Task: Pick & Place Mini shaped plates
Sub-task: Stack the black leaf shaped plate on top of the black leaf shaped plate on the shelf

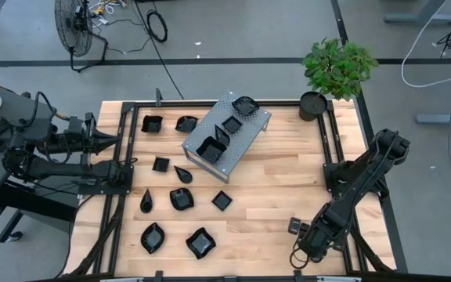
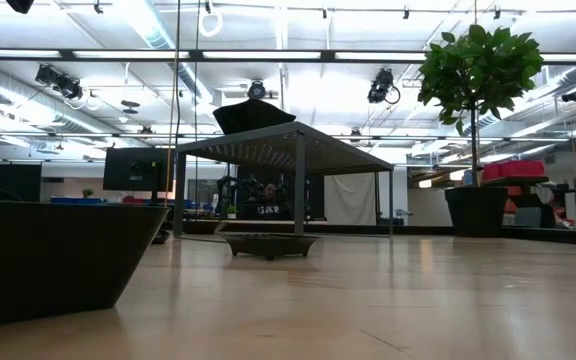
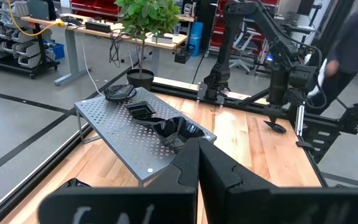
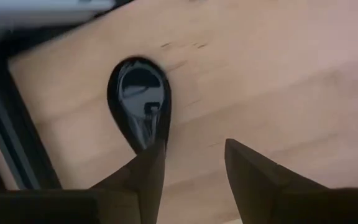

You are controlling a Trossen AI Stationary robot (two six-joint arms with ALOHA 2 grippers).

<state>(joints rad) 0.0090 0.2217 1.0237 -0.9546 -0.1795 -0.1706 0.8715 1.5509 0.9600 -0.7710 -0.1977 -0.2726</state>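
Right wrist view shows the right gripper (image 4: 191,165) open, low over a teardrop dish (image 4: 139,102) lying flat on the table (image 1: 288,188) near its corner rail. I'd centre both fingers over the rim before closing. Farther off, more dishes (image 1: 182,200) dot the wood, four sit on the metal stand (image 1: 237,145). The left gripper (image 3: 197,168) waits shut at the far edge; a potted plant (image 1: 337,66) stands beyond.

Bench (image 1: 288,196) centre-right of frame lies open; grey metal box (image 1: 227,135) and scattered plates (image 1: 181,199) obstruct the left half.
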